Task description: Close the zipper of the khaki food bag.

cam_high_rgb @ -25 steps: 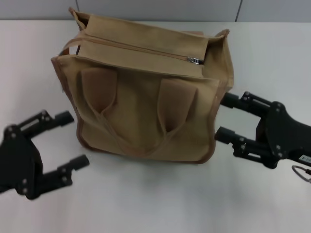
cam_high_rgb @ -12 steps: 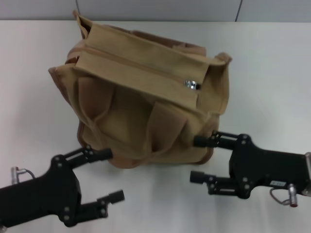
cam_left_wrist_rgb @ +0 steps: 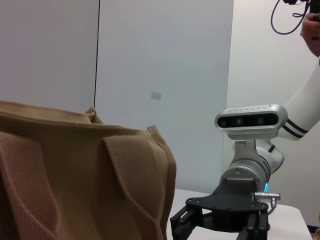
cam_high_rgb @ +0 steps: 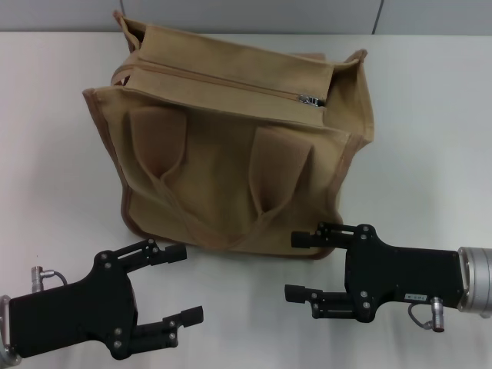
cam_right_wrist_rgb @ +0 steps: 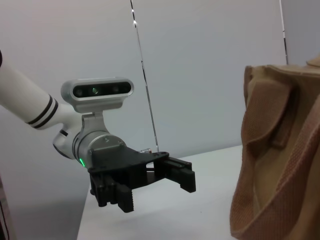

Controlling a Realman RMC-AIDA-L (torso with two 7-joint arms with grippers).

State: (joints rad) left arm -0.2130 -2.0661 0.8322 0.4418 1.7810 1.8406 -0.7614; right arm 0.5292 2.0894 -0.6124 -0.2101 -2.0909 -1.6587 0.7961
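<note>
The khaki food bag point(cam_high_rgb: 231, 169) stands upright in the middle of the white table, its strap patches and loop handles facing me. Its zipper point(cam_high_rgb: 215, 81) runs along the top, and the silver slider point(cam_high_rgb: 310, 98) sits near the right end with a small dark gap just beyond it. My left gripper point(cam_high_rgb: 178, 283) is open and empty, low in front of the bag's left corner. In front of the right corner my right gripper point(cam_high_rgb: 297, 266) is open and empty, its upper finger close to the bag's bottom edge. The left wrist view shows the bag's face point(cam_left_wrist_rgb: 75, 175), and the right wrist view shows it too point(cam_right_wrist_rgb: 280, 150).
The white table point(cam_high_rgb: 430, 115) extends to both sides of the bag, and a grey wall point(cam_high_rgb: 254, 15) runs behind it. The right arm's wrist point(cam_left_wrist_rgb: 245, 175) shows in the left wrist view, and the left arm's wrist point(cam_right_wrist_rgb: 100, 145) in the right wrist view.
The bag, tilted half a second ago, has settled back upright. Both grippers have drawn back from the bag's sides to the table in front of it, staying open.
</note>
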